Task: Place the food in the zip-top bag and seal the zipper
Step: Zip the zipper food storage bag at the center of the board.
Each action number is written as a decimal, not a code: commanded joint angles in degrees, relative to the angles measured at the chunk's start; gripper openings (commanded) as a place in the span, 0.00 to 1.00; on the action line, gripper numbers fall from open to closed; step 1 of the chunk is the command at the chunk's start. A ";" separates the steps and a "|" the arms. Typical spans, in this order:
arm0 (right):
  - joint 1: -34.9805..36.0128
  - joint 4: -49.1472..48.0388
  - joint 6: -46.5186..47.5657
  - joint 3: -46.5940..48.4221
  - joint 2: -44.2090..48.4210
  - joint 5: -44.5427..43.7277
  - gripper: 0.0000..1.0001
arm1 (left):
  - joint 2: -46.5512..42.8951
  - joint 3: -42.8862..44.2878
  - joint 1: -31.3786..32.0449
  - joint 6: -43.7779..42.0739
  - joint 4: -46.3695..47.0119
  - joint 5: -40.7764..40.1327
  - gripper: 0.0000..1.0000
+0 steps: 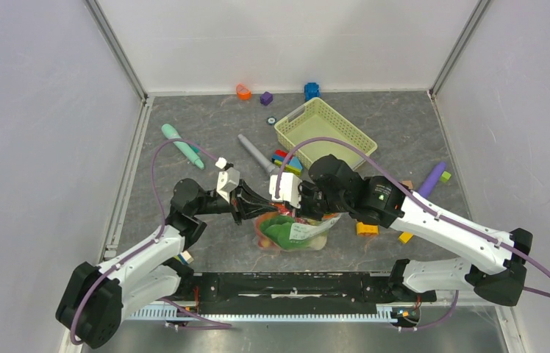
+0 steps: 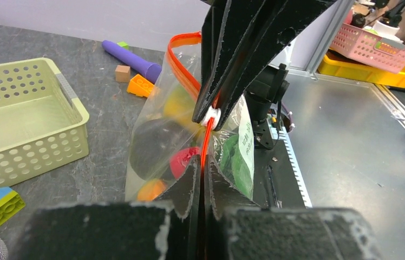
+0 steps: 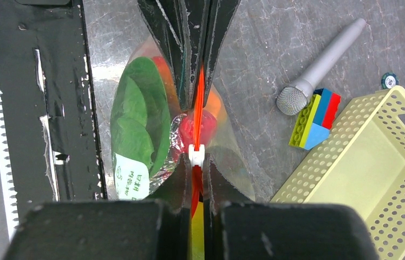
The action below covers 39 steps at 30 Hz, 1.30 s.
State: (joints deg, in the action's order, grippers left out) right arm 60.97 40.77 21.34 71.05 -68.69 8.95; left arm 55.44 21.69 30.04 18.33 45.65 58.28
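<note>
The clear zip-top bag [image 1: 290,234] lies between my two grippers at the near middle of the table. Inside it I see the food: a green leafy piece [image 3: 135,119], a red berry [image 3: 189,129], an orange piece [image 2: 150,189] and a dark piece [image 2: 151,146]. My left gripper [image 2: 202,163] is shut on the orange-red zipper strip [image 2: 206,146]. My right gripper [image 3: 196,169] is shut on the white slider [image 3: 196,154]. The two grippers face each other along the strip, a short stretch apart. In the left wrist view the strip beyond the slider [image 2: 181,65] loops open.
The pale green basket [image 1: 323,132] stands behind the bag. A grey stick tool [image 1: 257,154] and stacked coloured blocks [image 1: 287,162] lie beside it. A teal tool [image 1: 182,145] lies at the left and a purple tool [image 1: 431,180] at the right. Loose blocks [image 1: 366,229] lie near the right arm.
</note>
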 commanded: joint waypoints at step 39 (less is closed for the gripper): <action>-1.58 12.14 4.58 -2.76 7.54 -33.78 0.16 | -8.77 -0.65 0.28 -10.33 -13.11 -17.49 0.02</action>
State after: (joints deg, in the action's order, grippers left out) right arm 61.32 49.21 23.07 70.00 -63.64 -16.64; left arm 47.62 21.23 31.00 10.83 32.97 42.46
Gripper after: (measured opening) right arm 0.159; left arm 0.040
